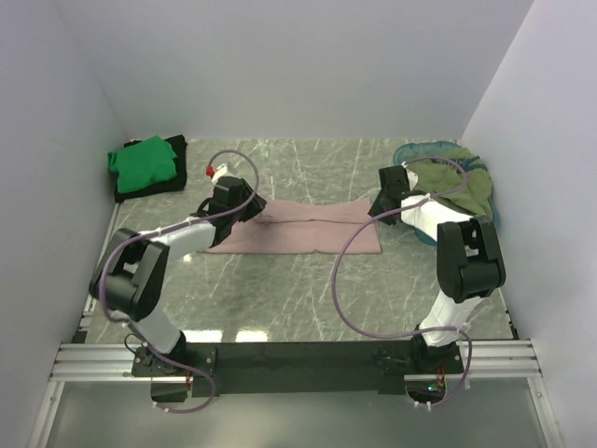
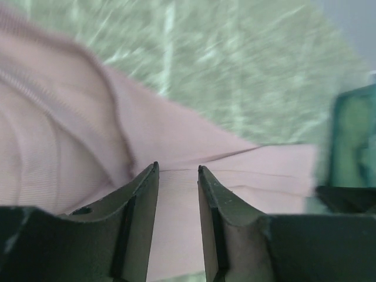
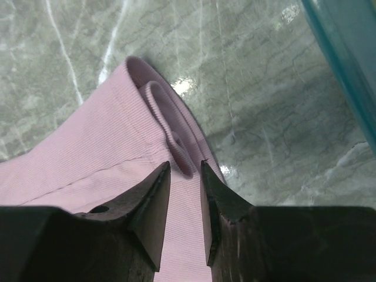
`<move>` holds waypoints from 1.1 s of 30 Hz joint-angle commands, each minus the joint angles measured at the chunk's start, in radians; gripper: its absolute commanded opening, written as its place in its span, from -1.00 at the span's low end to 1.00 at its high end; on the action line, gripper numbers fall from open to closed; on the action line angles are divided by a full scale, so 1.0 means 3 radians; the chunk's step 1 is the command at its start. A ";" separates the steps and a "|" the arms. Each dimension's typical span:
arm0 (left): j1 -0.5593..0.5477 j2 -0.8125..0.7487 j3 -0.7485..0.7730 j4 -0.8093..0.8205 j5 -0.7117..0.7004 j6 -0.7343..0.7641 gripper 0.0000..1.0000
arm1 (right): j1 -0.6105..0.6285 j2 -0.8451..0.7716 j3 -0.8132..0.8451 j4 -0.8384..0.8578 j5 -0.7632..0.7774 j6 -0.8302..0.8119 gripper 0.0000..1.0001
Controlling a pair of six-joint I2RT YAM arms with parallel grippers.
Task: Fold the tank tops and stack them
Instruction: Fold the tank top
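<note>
We saw L end effector [image 2: 177,167] & R end effector [image 3: 185,164] parted, empty, over dusty-pink ribbed cloth tank top [image 1: 298,229].

A tabletop [image 1: 308,299] with a grey-green marble pattern and pale veins fills the scene. Plain white panels enclose it: a left wall [image 1: 47,149], a far wall [image 1: 289,65] and a right wall [image 1: 550,177]. An aluminium rail [image 1: 308,357] runs along the near edge, with soft glare patches [image 1: 247,334] just beyond it.
</note>
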 commanded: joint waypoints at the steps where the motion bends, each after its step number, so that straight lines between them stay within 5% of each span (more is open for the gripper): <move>1: -0.0012 -0.0358 0.0097 0.0113 -0.0072 -0.0022 -0.22 | 0.0011 -0.0266 0.0007 0.0045 0.0044 0.0018 -0.30; 6: 0.0095 -0.0068 0.0806 -0.0582 -0.0481 -0.0074 -0.21 | 0.0027 -0.0394 0.0027 0.0040 -0.0007 0.0033 -0.30; 17: 0.0617 0.1410 0.2300 -0.1319 -0.0318 -0.0053 -0.29 | 0.0241 -0.0323 0.0186 -0.0011 -0.0124 -0.0013 -0.30; 33: 0.0832 0.1247 0.1728 -0.1243 -0.0185 -0.0160 -0.39 | 0.0369 -0.0261 0.0283 0.0009 -0.0191 -0.0008 -0.30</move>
